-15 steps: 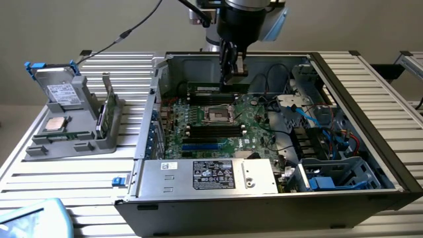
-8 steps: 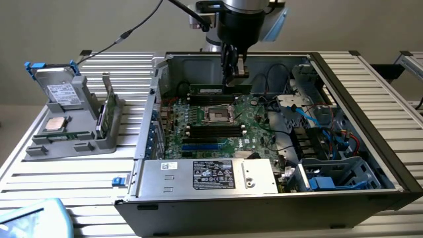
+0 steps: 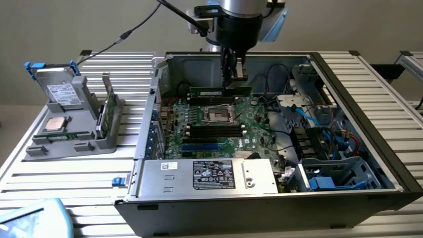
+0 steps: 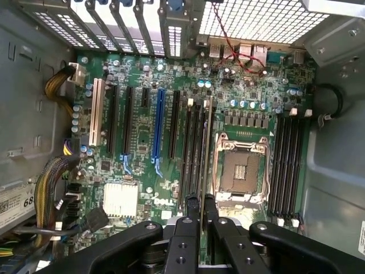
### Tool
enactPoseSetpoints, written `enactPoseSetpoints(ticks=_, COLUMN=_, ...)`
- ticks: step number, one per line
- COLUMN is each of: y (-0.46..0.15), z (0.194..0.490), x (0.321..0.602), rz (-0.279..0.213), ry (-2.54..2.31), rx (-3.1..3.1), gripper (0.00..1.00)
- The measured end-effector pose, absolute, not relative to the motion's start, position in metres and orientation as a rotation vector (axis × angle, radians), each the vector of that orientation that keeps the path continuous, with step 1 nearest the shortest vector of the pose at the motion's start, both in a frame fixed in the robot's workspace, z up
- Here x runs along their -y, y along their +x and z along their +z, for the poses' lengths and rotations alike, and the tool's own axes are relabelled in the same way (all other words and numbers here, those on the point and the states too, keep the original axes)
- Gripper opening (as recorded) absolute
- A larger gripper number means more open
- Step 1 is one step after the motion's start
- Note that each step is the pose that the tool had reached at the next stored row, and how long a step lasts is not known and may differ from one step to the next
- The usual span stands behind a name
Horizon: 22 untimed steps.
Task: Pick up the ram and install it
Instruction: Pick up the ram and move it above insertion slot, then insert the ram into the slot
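Ram (image 3: pixel 215 91) hangs level in the gripper (image 3: pixel 235 82), whose jaws are pinched narrow on its top edge, inside the open computer case (image 3: pixel 370 124). Seen edge-on in the wrist view, the ram lines up over the black memory slots (image 4: pixel 191 154) beside the CPU socket (image 4: pixel 240 171). Whether it touches a slot cannot be told.

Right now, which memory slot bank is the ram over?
The ram is over the bank between the processor socket and the blue expansion slot; the other bank lies beyond the socket.
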State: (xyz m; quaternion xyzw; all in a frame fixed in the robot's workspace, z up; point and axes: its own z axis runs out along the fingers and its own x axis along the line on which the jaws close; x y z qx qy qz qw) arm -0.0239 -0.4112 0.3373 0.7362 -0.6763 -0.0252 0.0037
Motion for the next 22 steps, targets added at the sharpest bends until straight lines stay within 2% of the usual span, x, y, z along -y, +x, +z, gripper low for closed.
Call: enactPoseSetpoints(ticks=22, y=-0.0252, z=0.3286, x=0.4195, rz=-0.079, ry=2.306, rx=2.122, gripper=0.14)
